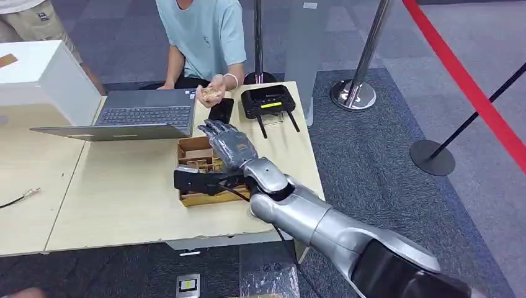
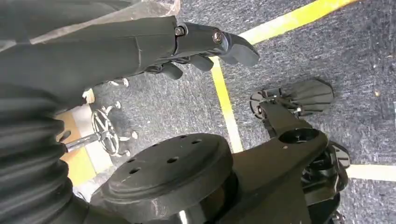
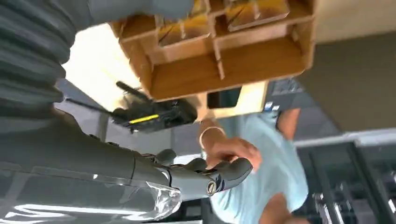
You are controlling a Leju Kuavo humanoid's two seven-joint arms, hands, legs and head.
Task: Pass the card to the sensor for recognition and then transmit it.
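Right hand [image 1: 224, 144], fingers spread and empty, hovers over the wooden tray [image 1: 189, 198] of cards [image 1: 197, 164]; left hand [image 2: 205, 46] open, empty

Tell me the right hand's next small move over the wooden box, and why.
Probably lower the right hand into the wooden box to pick a card. It hovers above the box's compartments with fingers apart and nothing in it, and the person across the table already holds something by the phone.
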